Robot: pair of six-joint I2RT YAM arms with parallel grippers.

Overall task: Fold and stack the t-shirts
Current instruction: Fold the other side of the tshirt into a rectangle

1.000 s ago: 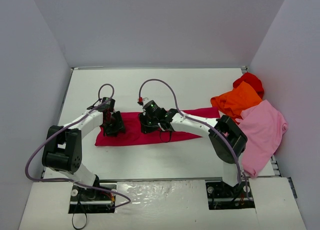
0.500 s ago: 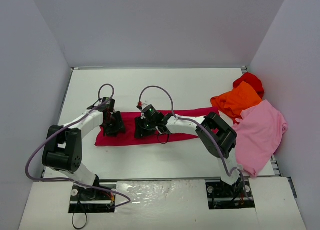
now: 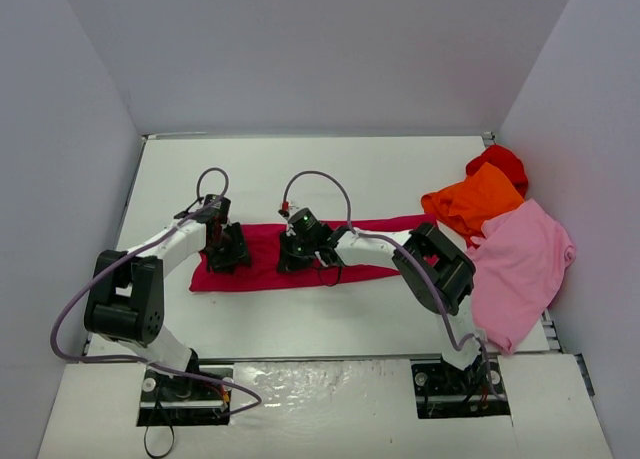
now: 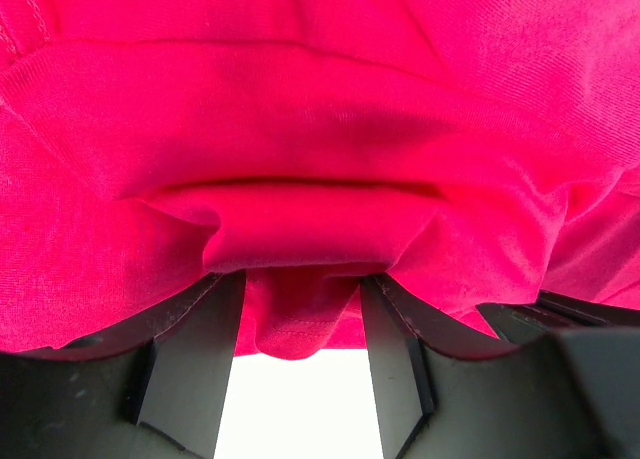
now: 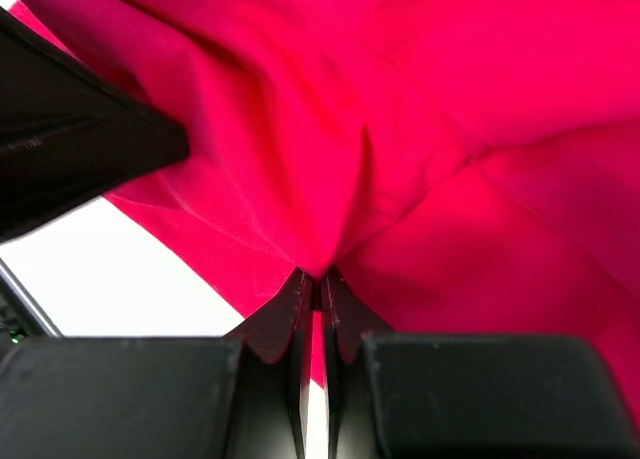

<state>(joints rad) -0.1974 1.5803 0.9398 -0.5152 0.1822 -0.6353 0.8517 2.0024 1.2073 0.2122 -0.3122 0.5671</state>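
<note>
Right gripper has just been clamped onto the crimson t-shirt; a bunched fold is gripped by the left gripper, so lifting can be begun

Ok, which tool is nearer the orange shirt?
Right. The right tool pinches the crimson shirt near its middle, left of the orange shirt. The left tool holds the crimson shirt's left end, farther off.
</note>
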